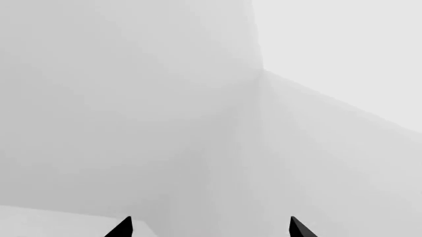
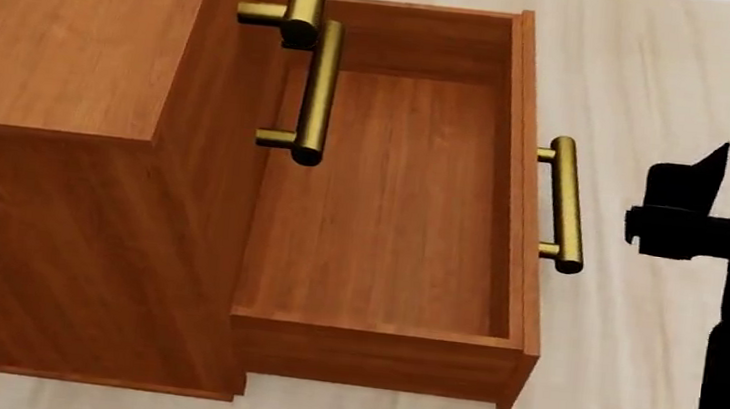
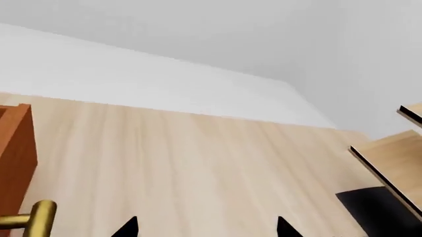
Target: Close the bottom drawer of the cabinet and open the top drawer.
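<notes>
I see the bottom drawer pulled fully out of the cabinet; right hand at 3 o'clock of its handle, empty, spread wide; left hand wide too.

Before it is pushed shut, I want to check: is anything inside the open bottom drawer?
The bottom drawer looks empty: only its bare wooden floor and walls show. The strip nearest the cabinet is hidden under the upper drawers' brass handles.
</notes>
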`<state>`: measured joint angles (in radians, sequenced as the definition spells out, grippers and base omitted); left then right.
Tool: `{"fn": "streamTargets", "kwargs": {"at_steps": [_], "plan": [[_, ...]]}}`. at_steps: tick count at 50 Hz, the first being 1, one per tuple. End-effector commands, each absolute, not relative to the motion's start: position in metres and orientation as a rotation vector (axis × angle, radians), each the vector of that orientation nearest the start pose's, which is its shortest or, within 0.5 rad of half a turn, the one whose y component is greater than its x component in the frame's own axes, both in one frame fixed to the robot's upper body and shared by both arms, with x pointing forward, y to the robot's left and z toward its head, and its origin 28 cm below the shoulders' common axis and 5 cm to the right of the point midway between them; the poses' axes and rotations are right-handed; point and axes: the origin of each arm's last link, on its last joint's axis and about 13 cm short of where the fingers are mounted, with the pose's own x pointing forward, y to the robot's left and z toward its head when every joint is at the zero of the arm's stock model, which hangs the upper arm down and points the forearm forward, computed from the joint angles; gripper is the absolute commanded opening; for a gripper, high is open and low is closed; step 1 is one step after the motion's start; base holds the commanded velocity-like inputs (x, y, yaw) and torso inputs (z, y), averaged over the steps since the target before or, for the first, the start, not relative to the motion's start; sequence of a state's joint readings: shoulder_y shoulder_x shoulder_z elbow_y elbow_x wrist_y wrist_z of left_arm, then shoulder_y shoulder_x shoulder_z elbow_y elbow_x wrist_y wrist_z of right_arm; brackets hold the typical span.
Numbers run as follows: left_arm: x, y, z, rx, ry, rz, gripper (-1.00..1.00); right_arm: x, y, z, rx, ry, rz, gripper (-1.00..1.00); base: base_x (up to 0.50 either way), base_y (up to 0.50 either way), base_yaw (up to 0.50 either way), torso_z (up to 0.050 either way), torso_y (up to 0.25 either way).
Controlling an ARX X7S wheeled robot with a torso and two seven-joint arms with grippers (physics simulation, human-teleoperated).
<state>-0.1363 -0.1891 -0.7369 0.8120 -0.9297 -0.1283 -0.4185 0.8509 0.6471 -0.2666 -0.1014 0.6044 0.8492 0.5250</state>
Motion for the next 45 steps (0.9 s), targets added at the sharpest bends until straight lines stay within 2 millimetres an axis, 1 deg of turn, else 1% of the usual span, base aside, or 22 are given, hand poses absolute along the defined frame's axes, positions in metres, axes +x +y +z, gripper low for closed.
{"fn": "streamTargets", "kwargs": {"at_steps": [1,8,20,28,29,30,31,33,34,35,37,38,45], "plan": [[0.149,0.316,0.218,-0.596,-0.948,0.486,1.0,0.327,-0.198,0.194,-0.375,0.058,-0.381,1.0,0.0,0.0,0.0,0.0,0.0],[0.149,0.316,0.217,-0.605,-0.951,0.486,1.0,0.337,-0.194,0.177,-0.546,0.11,-0.399,1.0,0.0,0.0,0.0,0.0,0.0],[0.148,0.316,0.217,-0.61,-0.954,0.484,1.0,0.342,-0.184,0.172,-0.638,0.13,-0.385,1.0,0.0,0.0,0.0,0.0,0.0],[0.148,0.316,0.217,-0.611,-0.954,0.483,1.0,0.343,-0.186,0.17,-0.683,0.146,-0.433,1.0,0.0,0.0,0.0,0.0,0.0],[0.148,0.316,0.217,-0.611,-0.954,0.483,1.0,0.343,-0.187,0.169,-0.687,0.168,-0.431,1.0,0.0,0.0,0.0,0.0,0.0],[0.148,0.316,0.217,-0.612,-0.955,0.483,1.0,0.345,-0.187,0.168,-0.727,0.178,-0.467,1.0,0.0,0.0,0.0,0.0,0.0],[0.148,0.316,0.217,-0.611,-0.955,0.483,1.0,0.345,-0.187,0.167,-0.731,0.171,-0.46,1.0,0.0,0.0,0.0,0.0,0.0],[0.148,0.316,0.216,-0.612,-0.955,0.483,1.0,0.348,-0.187,0.165,-0.828,0.224,-0.433,1.0,0.0,0.0,0.0,0.0,0.0],[0.148,0.316,0.217,-0.612,-0.955,0.484,1.0,0.35,-0.188,0.163,-0.894,0.258,-0.487,1.0,0.0,0.0,0.0,0.0,0.0],[0.148,0.316,0.217,-0.612,-0.955,0.483,1.0,0.35,-0.188,0.16,-0.917,0.272,-0.471,1.0,0.0,0.0,0.0,0.0,0.0],[0.148,0.316,0.217,-0.612,-0.956,0.484,1.0,0.349,-0.187,0.159,-0.824,0.269,-0.434,1.0,0.0,0.0,0.0,0.0,0.0],[0.148,0.316,0.217,-0.611,-0.957,0.482,1.0,0.35,-0.187,0.159,-0.805,0.277,-0.442,1.0,0.0,0.0,0.0,0.0,0.0],[0.148,0.316,0.217,-0.611,-0.96,0.482,1.0,0.351,-0.185,0.159,-0.811,0.296,-0.406,1.0,0.0,0.0,0.0,0.0,0.0]]}}
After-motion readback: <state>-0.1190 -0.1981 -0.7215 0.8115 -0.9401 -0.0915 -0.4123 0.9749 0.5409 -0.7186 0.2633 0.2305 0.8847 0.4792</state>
